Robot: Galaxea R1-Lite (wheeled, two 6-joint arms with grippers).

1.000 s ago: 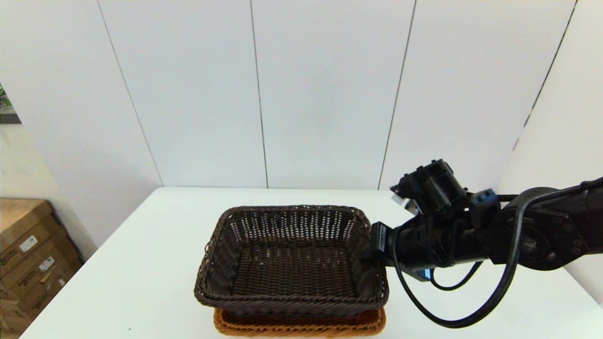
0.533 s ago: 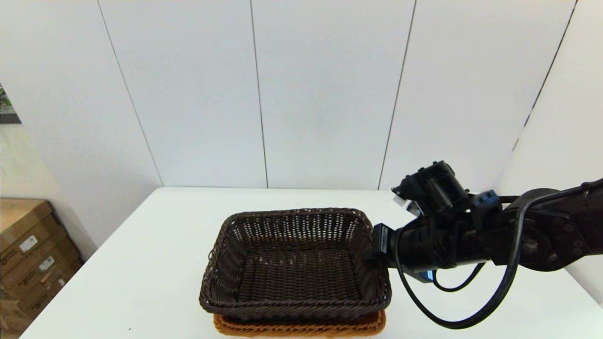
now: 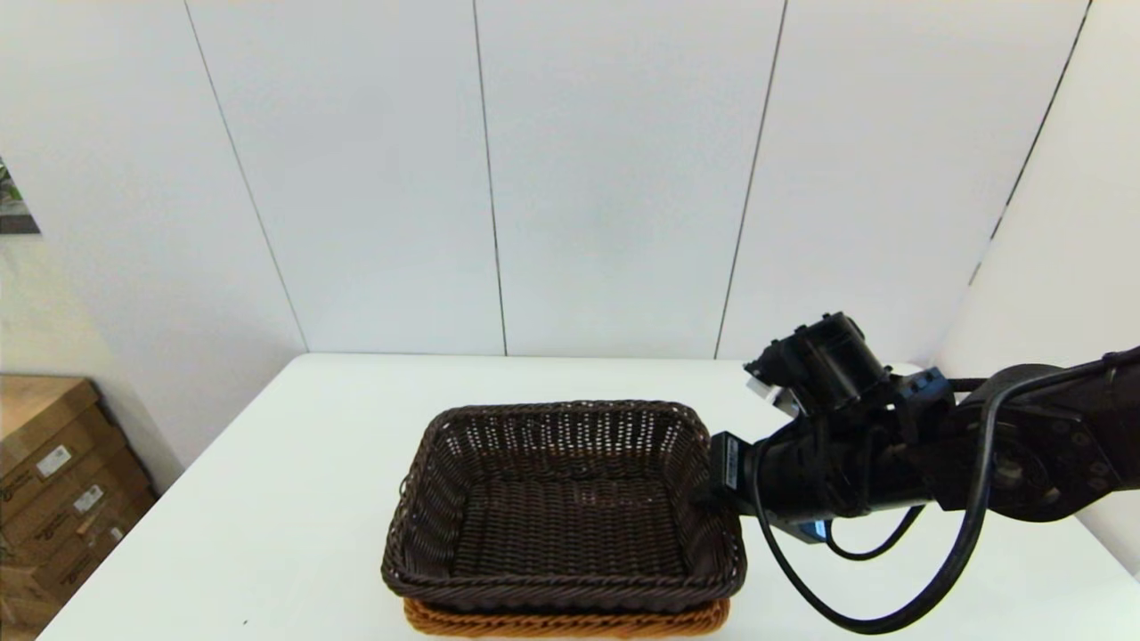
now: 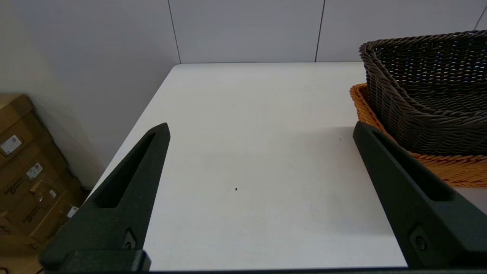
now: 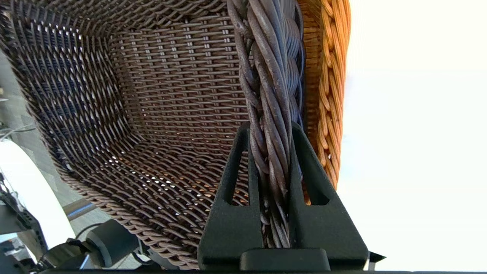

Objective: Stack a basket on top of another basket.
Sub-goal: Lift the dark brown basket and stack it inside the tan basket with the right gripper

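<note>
The dark brown basket (image 3: 561, 507) sits nested in the orange-tan basket (image 3: 570, 617) at the table's near edge, only the tan rim showing beneath it. My right gripper (image 3: 708, 494) reaches in from the right and is shut on the dark basket's right rim. In the right wrist view both fingers clamp the braided dark rim (image 5: 271, 114) at my right gripper (image 5: 270, 131), with the orange-tan basket (image 5: 327, 76) just outside it. My left gripper (image 4: 260, 129) hangs open over bare table, to the left of the dark brown basket (image 4: 426, 87) and the orange-tan basket (image 4: 456, 167).
The white table (image 3: 294, 481) meets a white panelled wall at its far edge. Cardboard boxes (image 3: 53, 481) stand on the floor off the table's left side. The right arm's black cable (image 3: 855, 614) loops down over the table to the right of the baskets.
The dark brown basket has sunk lower into the orange-tan basket and shifted slightly right, with my right gripper still clamped on its rim and moving down with it.
</note>
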